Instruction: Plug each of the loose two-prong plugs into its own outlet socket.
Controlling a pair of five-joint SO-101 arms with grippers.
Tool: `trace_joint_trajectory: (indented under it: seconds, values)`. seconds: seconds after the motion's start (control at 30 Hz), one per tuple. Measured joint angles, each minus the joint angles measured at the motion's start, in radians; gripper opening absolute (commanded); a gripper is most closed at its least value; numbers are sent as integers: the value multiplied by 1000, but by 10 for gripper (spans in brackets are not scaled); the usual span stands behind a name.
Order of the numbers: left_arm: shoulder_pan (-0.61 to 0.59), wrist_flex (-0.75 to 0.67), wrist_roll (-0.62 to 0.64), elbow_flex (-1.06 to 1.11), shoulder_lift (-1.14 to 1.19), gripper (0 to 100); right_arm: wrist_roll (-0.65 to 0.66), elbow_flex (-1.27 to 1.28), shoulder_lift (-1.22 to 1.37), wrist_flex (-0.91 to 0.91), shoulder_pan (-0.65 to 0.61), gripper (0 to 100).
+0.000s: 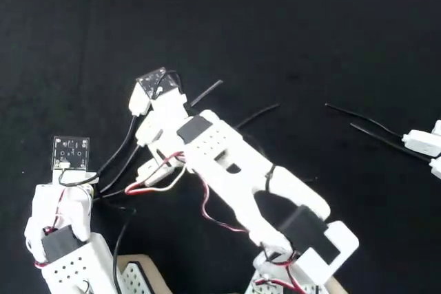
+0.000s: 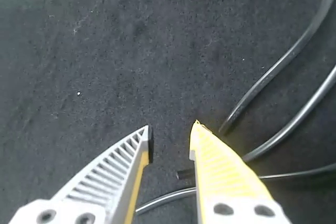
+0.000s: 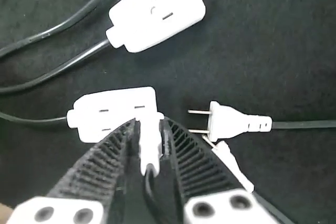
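Right claw (image 3: 149,123): clamped on a plug (image 3: 150,148), its nose against a socket (image 3: 110,111), ready to press in.
Left claw (image 2: 170,129): partly open, empty, above the counter (image 2: 105,51).

You had the right arm (image 1: 207,144) stretched up-left across the black table (image 1: 310,46), the left arm (image 1: 69,253) folded at lower left, and white connectors (image 1: 422,141) with black cords (image 1: 372,125) at the right edge
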Motion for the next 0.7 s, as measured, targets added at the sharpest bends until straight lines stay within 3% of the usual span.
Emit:
trace_joint_trajectory:
  seconds: [0.7]
  values:
    - [0, 0, 0, 0, 0, 134, 0, 0, 0, -23, -26, 11]
